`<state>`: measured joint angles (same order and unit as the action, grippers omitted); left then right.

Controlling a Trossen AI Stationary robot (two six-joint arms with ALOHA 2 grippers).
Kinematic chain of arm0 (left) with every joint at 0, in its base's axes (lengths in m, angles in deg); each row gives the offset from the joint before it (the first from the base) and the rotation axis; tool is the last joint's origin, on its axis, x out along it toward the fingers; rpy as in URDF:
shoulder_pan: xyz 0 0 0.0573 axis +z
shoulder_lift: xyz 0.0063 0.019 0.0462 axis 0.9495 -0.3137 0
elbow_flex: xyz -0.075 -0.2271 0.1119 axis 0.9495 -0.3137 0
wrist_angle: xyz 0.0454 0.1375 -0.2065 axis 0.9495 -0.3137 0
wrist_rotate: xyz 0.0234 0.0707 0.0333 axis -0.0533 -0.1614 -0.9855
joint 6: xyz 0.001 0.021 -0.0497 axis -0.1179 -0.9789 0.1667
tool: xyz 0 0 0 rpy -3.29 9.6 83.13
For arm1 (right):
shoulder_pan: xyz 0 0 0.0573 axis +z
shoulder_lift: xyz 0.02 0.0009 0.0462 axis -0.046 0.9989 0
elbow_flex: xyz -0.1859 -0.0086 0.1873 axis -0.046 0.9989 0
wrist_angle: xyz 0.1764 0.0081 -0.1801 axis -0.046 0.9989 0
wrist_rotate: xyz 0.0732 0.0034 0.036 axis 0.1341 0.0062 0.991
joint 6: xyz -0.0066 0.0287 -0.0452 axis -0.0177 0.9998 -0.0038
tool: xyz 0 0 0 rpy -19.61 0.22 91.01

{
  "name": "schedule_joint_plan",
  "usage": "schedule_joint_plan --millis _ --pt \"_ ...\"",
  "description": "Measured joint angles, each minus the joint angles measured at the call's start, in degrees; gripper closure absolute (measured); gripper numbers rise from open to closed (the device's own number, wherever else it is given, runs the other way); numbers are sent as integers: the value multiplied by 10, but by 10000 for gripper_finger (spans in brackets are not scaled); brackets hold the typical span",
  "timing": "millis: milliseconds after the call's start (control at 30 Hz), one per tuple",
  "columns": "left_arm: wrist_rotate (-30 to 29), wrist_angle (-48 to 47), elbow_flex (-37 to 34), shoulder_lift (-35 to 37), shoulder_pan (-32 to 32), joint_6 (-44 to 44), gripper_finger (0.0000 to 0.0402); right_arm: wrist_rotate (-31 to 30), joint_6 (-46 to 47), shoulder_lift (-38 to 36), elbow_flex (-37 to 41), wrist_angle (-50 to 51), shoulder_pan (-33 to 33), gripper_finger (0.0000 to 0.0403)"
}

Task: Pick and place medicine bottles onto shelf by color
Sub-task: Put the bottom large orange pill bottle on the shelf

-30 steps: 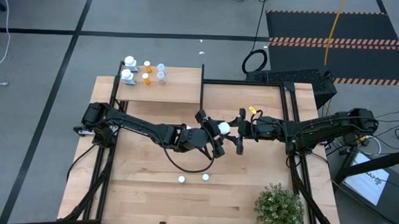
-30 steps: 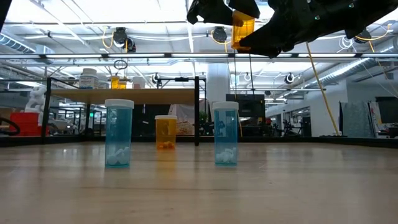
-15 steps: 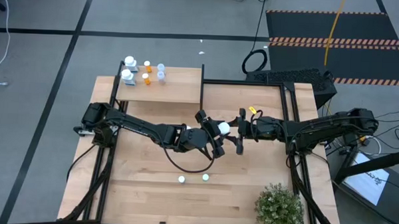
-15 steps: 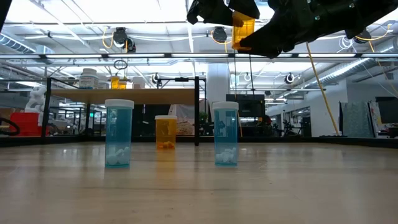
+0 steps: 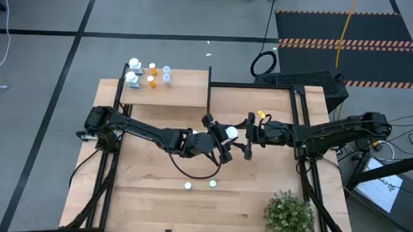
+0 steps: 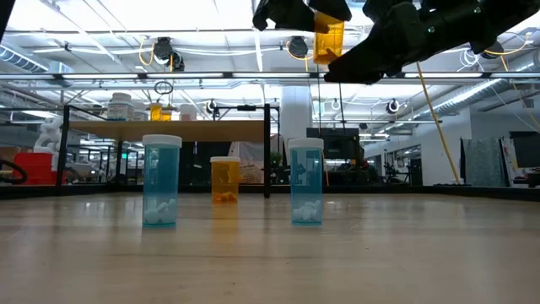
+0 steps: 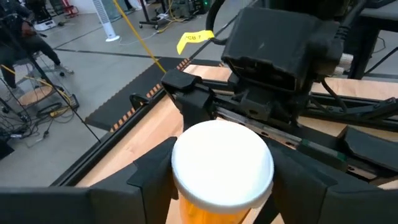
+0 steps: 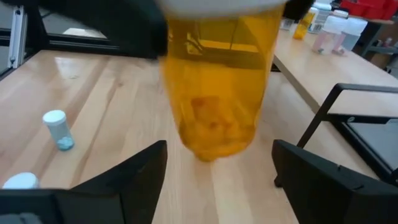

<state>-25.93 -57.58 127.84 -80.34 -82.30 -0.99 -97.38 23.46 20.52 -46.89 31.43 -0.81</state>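
Two grippers are meeting above the middle of the tabletop (image 5: 156, 176), in front of the shelf (image 5: 173, 94). The left gripper (image 5: 223, 138) is clenching an orange bottle (image 6: 329, 38) by its upper body, white cap up, holding it raised well clear of the wood. The right gripper (image 5: 247, 137) is sitting just beside that bottle with its fingers (image 8: 124, 180) spread wide on either side of the amber body, not touching it. Three more bottles are standing on the tabletop: two bluish ones nearer the front edge than the shelf and an orange one (image 6: 224, 178) behind them. Several bottles (image 5: 149, 74) are standing grouped on the shelf. A potted plant (image 5: 288, 215) is sitting at the tabletop corner farthest from the shelf.
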Motion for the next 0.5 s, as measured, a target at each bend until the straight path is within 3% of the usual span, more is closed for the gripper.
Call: schedule_joint_plan --millis 133,300,500 --pt "0 3 0 4 0 0 165 1 -18 0 0 -2 0 116" --pt "21 1 0 4 1 3 187 33 -28 0 0 -17 0 127" --pt "39 2 0 4 4 7 201 33 -28 0 0 -20 0 166"
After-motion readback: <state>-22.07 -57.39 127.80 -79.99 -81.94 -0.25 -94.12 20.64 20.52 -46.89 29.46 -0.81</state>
